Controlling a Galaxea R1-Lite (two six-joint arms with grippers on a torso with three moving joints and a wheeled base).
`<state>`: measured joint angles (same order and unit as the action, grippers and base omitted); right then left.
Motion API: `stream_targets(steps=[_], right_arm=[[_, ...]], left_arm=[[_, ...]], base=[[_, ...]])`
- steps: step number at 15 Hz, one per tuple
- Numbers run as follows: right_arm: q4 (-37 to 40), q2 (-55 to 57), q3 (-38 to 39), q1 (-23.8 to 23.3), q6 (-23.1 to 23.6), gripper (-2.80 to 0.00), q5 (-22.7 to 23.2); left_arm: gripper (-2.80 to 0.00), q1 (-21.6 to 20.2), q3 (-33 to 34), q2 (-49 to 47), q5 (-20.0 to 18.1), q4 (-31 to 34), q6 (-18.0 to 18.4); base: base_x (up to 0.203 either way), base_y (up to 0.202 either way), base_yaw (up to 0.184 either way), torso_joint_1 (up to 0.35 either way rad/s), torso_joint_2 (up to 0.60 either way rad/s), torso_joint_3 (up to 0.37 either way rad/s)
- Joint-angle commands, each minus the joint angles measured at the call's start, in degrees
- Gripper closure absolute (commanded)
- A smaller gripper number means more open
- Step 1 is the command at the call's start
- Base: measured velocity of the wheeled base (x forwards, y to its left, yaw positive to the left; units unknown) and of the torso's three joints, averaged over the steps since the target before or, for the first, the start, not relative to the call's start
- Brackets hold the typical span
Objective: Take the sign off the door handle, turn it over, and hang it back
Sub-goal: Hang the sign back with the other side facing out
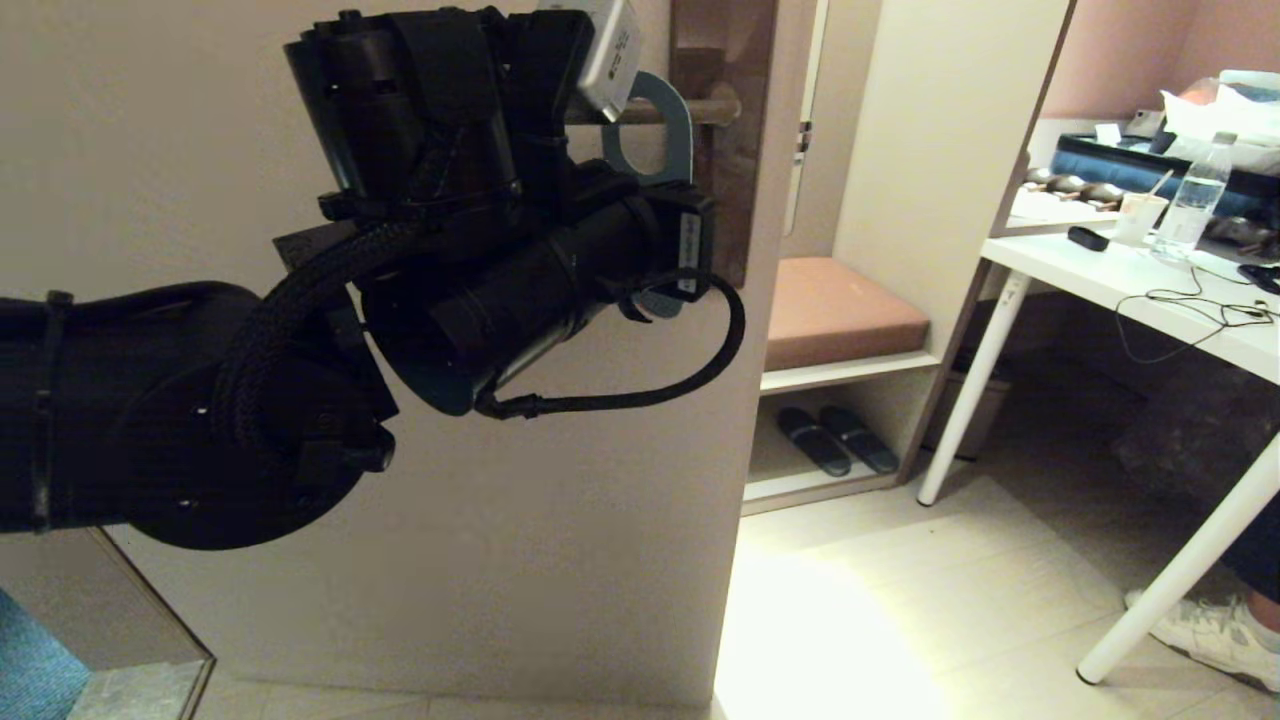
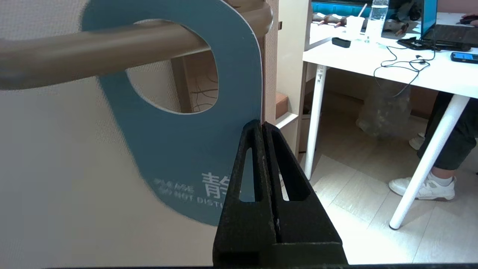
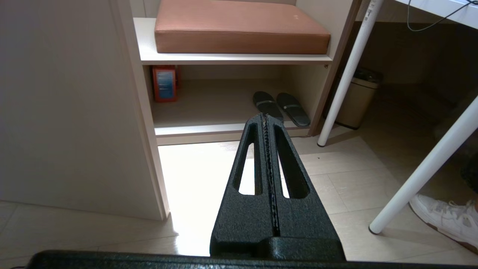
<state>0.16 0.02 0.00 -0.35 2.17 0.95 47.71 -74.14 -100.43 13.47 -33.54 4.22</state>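
Observation:
The sign [image 2: 179, 149] shows its slate-blue "DO NOT DISTURB" face and hangs tilted, with the door handle [image 2: 93, 48] passing through its hole. My left gripper [image 2: 262, 127] is shut on the sign's side edge, below the hole. In the head view the left arm [image 1: 480, 200] covers most of the sign [image 1: 678, 120]. Only the sign's top loop shows there, around the handle [image 1: 712, 110] on its dark backplate [image 1: 745, 200], and a sliver of its lower end. My right gripper [image 3: 264, 116] is shut and empty, held low and pointing level toward the shelf unit.
The door's free edge [image 1: 748, 400] is just right of the handle. Beyond it are a bench cushion [image 1: 840, 310], slippers [image 1: 835, 438] on a low shelf, a white table [image 1: 1130, 290] with slanted legs, a bin [image 3: 356, 97] and a person's shoe [image 1: 1210, 630].

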Motion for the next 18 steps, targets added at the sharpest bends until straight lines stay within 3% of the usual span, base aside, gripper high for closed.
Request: stream_targets(steps=[1,18], right_arm=[[0.02,-0.02,0.00,0.00,0.03,0.00,0.08],[0.02,-0.02,0.00,0.00,0.03,0.00,0.01]], left_arm=[[0.00,0.01,-0.85,-1.32,0.10,-0.21,-0.07],[0.00,-0.02,-4.85,-4.92,0.53,-0.39,-0.52]], base=[[0.000,0.000,0.000,0.000,0.00,0.000],[0.000,0.000,0.000,0.000,0.00,0.000]])
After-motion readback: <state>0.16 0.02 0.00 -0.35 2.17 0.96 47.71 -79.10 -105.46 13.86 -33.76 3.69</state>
